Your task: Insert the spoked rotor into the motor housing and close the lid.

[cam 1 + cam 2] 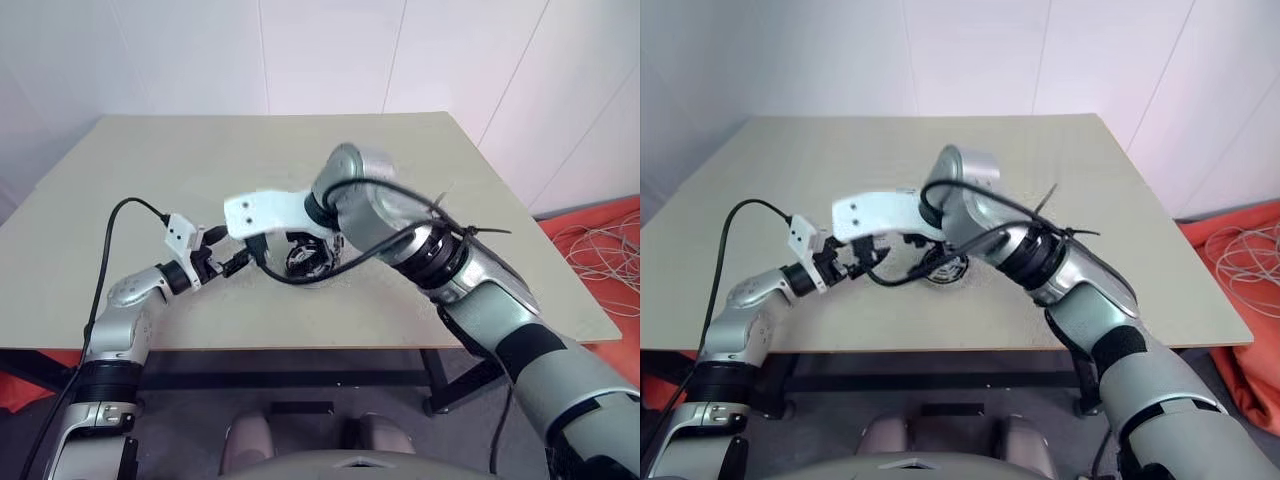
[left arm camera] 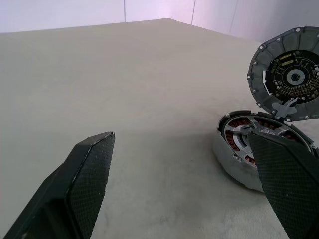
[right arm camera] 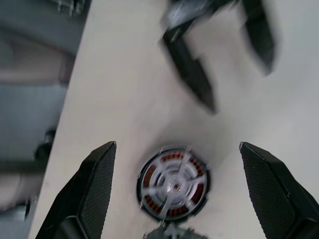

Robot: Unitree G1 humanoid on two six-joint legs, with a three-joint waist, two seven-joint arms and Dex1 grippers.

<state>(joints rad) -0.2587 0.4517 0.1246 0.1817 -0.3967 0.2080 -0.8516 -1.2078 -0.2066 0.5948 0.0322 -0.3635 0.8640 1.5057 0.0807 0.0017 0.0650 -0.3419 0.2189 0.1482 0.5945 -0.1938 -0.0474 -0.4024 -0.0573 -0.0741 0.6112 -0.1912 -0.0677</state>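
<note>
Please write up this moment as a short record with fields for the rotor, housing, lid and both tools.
spoked rotor: seated inside the motor housing, spokes over the copper windings
motor housing: flat on the table
lid: open, standing up at the housing's edge, inner face with its circuit board showing
right tool: open, empty, above the housing, pointing down at it
left tool: open, empty, level beside the housing, not touching it
task state: rotor in, lid not yet closed
</note>
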